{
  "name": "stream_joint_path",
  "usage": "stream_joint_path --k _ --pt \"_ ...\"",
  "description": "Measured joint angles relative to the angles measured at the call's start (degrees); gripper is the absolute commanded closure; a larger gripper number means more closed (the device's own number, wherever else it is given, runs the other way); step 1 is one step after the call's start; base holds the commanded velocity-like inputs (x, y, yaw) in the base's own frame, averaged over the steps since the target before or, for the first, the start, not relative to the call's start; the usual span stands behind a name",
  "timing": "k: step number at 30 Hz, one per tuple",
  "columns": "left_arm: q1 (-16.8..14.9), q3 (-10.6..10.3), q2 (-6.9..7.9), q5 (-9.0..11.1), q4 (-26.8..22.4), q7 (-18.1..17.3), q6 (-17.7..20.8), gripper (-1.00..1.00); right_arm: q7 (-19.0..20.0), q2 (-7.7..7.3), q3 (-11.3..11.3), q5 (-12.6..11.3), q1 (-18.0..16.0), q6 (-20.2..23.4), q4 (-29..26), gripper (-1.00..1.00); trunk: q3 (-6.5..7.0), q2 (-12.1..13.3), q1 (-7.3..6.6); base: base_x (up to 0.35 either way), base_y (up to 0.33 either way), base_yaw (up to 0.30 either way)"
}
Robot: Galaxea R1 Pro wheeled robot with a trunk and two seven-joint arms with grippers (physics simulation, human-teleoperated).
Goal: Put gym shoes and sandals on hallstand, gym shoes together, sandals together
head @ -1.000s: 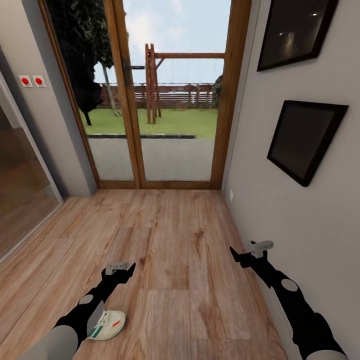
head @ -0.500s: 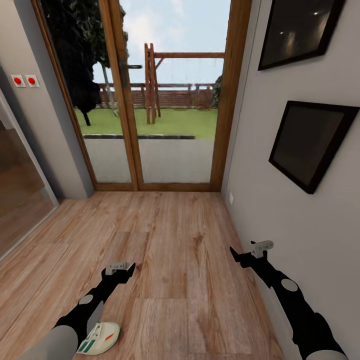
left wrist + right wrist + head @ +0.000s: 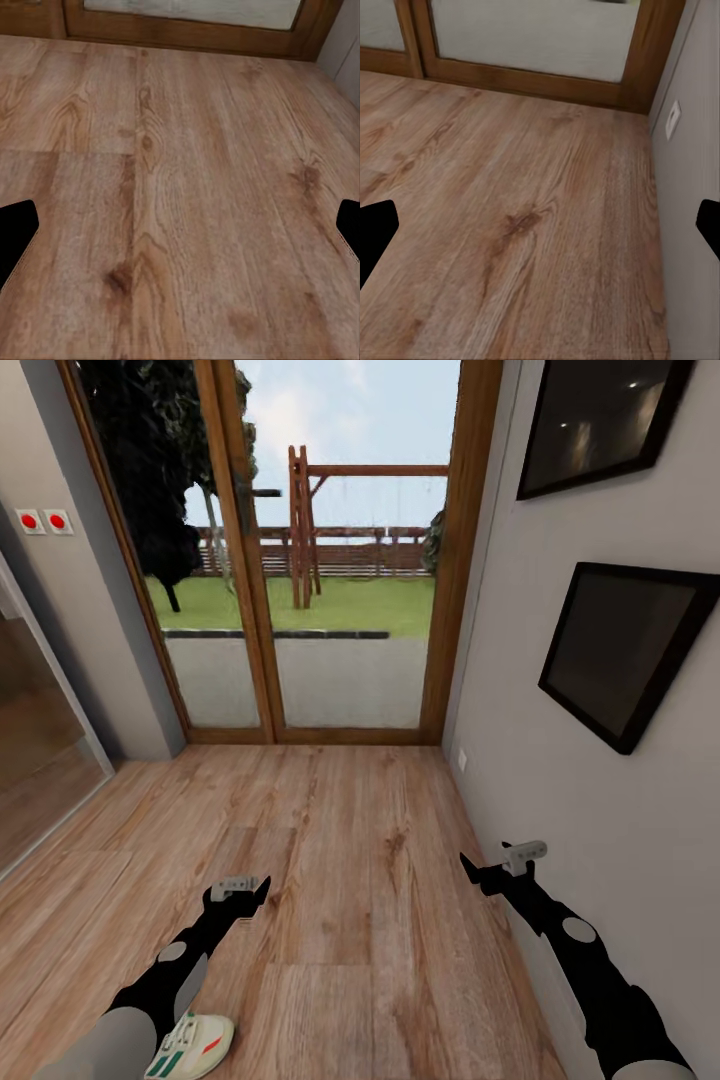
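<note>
One gym shoe (image 3: 192, 1047), off-white with green stripes and red accents, lies on the corridor floor (image 3: 350, 880) at the lower left of the head view, partly behind my left forearm. My left gripper (image 3: 242, 891) hovers above the planks, ahead of the shoe and apart from it. It is open, with bare floor (image 3: 180, 187) between its fingertips (image 3: 16, 232). My right gripper (image 3: 480, 875) is held near the right wall, open too, with nothing between its fingertips (image 3: 375, 232). The sandals and the hallstand are out of view.
A wood-framed glass door (image 3: 330, 560) closes the corridor ahead, with a garden beyond. The grey right wall (image 3: 560, 790) carries two dark frames (image 3: 620, 650) and a low socket (image 3: 673, 120). A glass panel (image 3: 40, 760) lines the left side.
The whole view has shifted: the door looks nearer and the gym shoe has slid toward the bottom edge, so the camera moved forward. My right gripper holds its pose; the left has moved slightly up in the view.
</note>
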Motion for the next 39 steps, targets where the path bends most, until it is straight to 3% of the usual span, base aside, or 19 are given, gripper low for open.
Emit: stream_joint_path --k 11,29,39 --pt "0.02 0.06 -0.05 0.02 -2.73 0.07 0.23 -1.0 0.0 0.01 0.0 0.0 0.0 0.0 0.0 -1.0 0.0 0.0 0.01 0.139 -0.06 0.0" --pt "0.02 0.09 -0.06 0.0 -3.08 0.06 0.05 -1.0 0.0 0.02 0.0 0.0 0.01 0.0 0.0 -1.0 0.0 0.0 0.02 0.018 -0.006 0.0" --pt "0.02 0.13 -0.06 0.0 -3.08 0.01 -0.06 -1.0 0.0 0.06 0.02 0.0 0.07 0.0 -0.01 -1.0 0.0 0.0 0.0 0.166 -0.094 0.0"
